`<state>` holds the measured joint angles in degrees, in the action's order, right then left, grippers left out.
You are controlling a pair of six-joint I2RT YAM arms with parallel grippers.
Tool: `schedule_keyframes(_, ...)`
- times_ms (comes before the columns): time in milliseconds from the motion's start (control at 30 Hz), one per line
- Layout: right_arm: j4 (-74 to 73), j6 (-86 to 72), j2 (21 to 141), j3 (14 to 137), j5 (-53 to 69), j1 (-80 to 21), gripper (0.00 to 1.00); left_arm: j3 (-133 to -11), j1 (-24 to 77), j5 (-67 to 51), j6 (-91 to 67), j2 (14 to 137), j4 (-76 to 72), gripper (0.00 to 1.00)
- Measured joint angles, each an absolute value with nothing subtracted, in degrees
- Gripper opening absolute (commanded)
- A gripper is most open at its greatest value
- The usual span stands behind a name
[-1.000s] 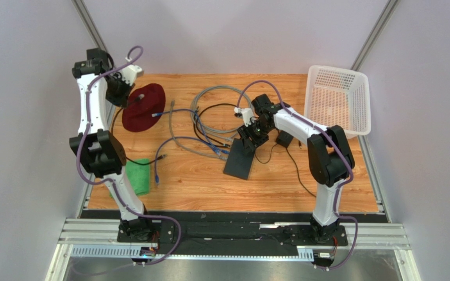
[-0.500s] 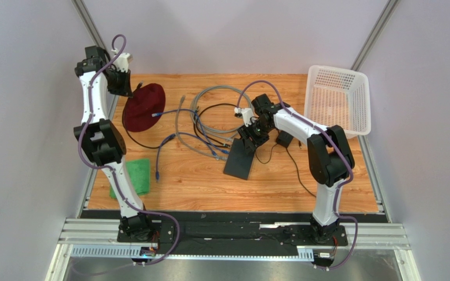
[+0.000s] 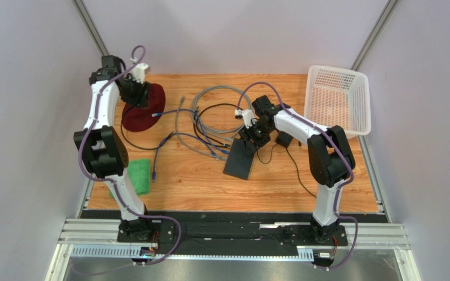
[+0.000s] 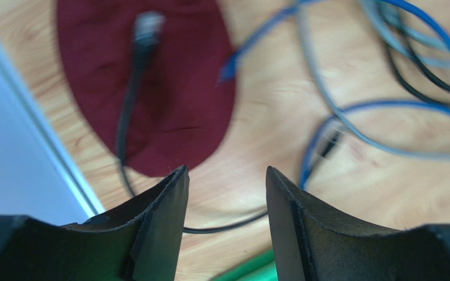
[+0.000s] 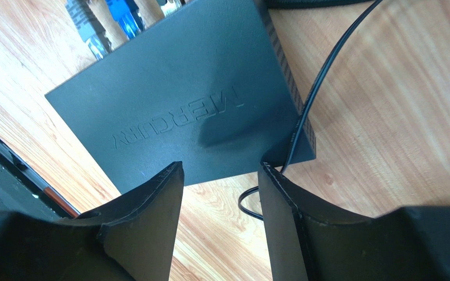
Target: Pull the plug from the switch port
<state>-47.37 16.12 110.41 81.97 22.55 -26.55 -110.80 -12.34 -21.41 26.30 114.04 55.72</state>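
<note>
The switch [image 3: 240, 158] is a flat black box lying mid-table, also filling the right wrist view [image 5: 192, 99]. Several plugs [image 5: 110, 23] sit in the sockets on its far edge. My right gripper [image 3: 251, 134] hovers open over the switch's opposite edge [image 5: 220, 170], with bare wood and a thin black lead between its fingers. My left gripper [image 3: 139, 98] hangs open above a dark red mat [image 3: 144, 108] at the back left. A plug [image 4: 148, 26] on a black cable lies free on that mat [image 4: 174, 99], well ahead of the open left gripper [image 4: 226, 175].
Loose grey and blue cables [image 3: 210, 117] tangle between the mat and the switch. A thin black lead [image 5: 321, 88] runs past the switch to a black power adapter [image 3: 284, 139]. A white basket [image 3: 337, 99] stands at the back right, a green cloth [image 3: 136, 175] at the front left.
My left gripper has gone from shut to open and swung right over the red mat, where the black cable's plug lies free. The right arm has hardly moved.
</note>
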Motion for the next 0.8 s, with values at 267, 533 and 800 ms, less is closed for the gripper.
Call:
schedule_keyframes(267, -47.5, 16.4, 110.1, 80.9, 22.5, -26.5, 0.56, -94.5, 1.4, -22.6, 34.8, 105.0, 55.0, 0.54)
schedule_keyframes(533, -47.4, 16.4, 109.5, 80.2, 22.5, -26.5, 0.56, -87.4, -1.8, -18.5, 34.3, 109.8, 53.4, 0.49)
schedule_keyframes(800, -47.4, 16.4, 109.3, 79.8, 22.5, -26.5, 0.56, -87.4, -1.5, -16.6, 33.4, 111.7, 51.5, 0.46)
